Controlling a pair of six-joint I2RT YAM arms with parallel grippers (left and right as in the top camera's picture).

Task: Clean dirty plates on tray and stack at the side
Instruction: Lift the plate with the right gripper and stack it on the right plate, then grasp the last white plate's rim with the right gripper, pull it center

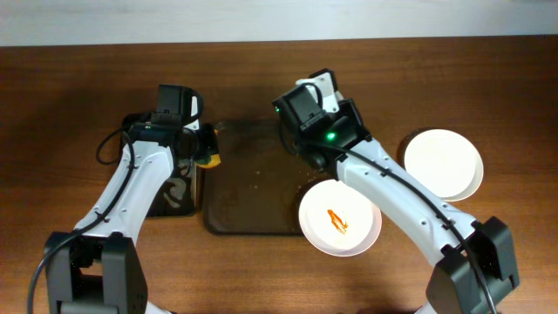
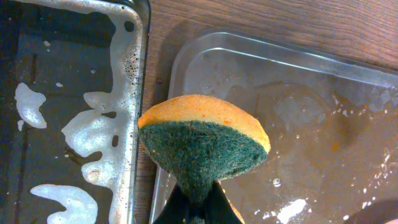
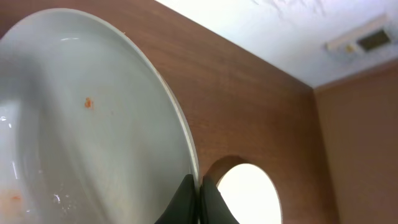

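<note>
My right gripper is shut on the rim of a pale plate that carries an orange sauce smear. It holds the plate tilted over the right back corner of the dark brown tray. Two clean white plates lie stacked on the table at the right. My left gripper is shut on a yellow sponge with a green scouring face, above the brown tray's left rim.
A narrower black tray with soapy foam stands left of the brown tray. The brown tray's floor is wet with small crumbs. The wooden table runs to a white wall at the back.
</note>
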